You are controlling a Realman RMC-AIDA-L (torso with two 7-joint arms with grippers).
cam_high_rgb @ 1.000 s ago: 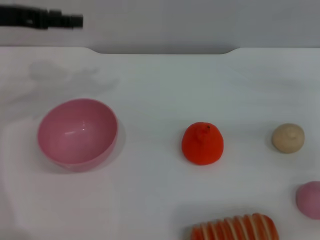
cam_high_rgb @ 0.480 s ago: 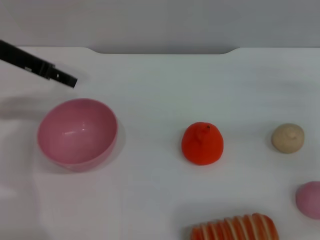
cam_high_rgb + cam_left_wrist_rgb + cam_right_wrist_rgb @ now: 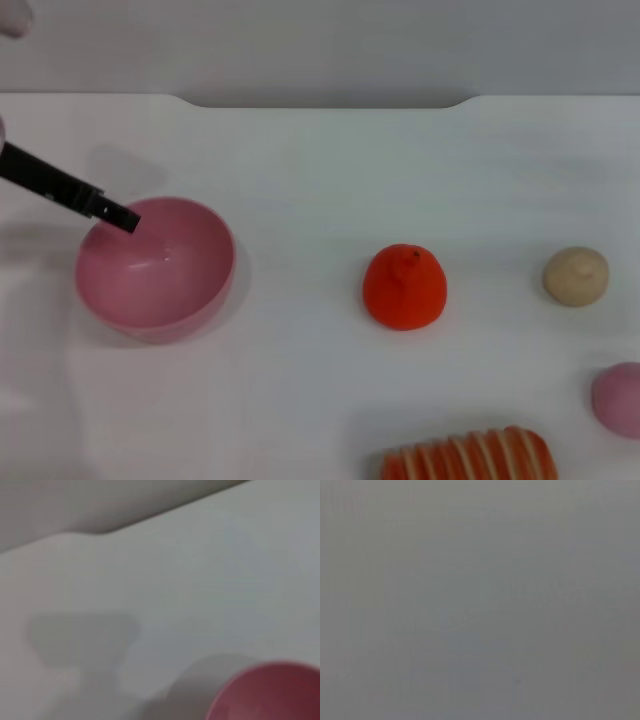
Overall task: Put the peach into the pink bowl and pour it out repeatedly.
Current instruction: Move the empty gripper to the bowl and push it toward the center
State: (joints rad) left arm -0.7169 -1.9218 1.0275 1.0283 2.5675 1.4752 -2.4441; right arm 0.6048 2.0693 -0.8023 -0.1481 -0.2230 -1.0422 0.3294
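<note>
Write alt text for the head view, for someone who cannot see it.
A black finger of the left gripper reaches in from the left edge, its tip over the far-left rim of the empty pink bowl on a white table. To the right stand an orange-red fruit and a beige ball; the peach and a striped orange item lie along the near-right edges.

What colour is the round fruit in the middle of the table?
Bright orange-red fruit, with a small dark stem mark on top; the head view shows it best.

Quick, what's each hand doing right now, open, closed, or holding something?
Left hand: a dark tip at the pink bowl's rim; open or closed cannot be told.
Right hand: not in view.
</note>
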